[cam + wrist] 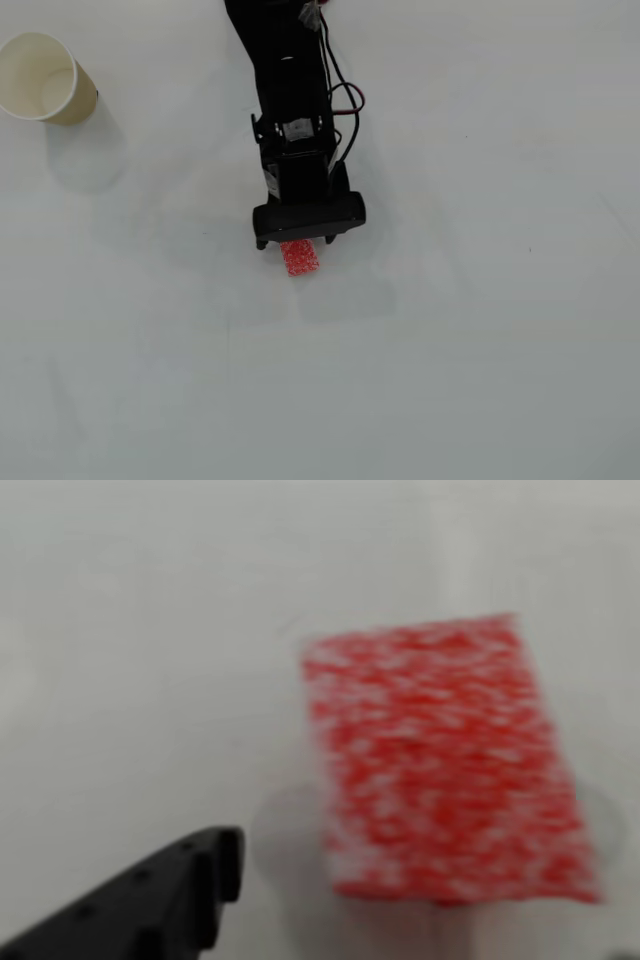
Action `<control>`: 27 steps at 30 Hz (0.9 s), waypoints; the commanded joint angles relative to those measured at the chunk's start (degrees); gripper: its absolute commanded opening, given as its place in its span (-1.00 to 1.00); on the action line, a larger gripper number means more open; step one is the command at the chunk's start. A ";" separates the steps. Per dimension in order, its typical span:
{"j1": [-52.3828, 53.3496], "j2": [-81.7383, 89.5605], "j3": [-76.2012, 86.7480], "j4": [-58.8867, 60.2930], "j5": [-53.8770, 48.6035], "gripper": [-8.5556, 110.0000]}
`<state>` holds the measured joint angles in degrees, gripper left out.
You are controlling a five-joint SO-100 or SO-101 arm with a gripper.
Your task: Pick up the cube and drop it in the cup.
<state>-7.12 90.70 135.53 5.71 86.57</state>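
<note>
I count one cube (299, 257), one cup (45, 78) and one arm (290, 110) on my white table (480, 350); nothing else of the task's kind shows in either view. From overhead the cube sits near the middle of the table, just past the black gripper (300, 243), whose wide body covers the cube's far edge; the cup stands well apart, in the far left corner of that view, upright, its cream inside open to the camera and a tan side showing. The cube is bright red, flecked all over with white, spongy in look; in the wrist view it (445, 765) fills the right half, blurred, tilted slightly, with a soft shadow round its near edge. One dark finger (150, 900) enters that view from the lower left, apart from the cube, with bare table between them; the pincer is spread.
</note>
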 commanded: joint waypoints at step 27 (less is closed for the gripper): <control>0.62 -1.32 -11.25 -2.29 -0.70 -0.27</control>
<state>-7.29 88.15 131.22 5.71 86.57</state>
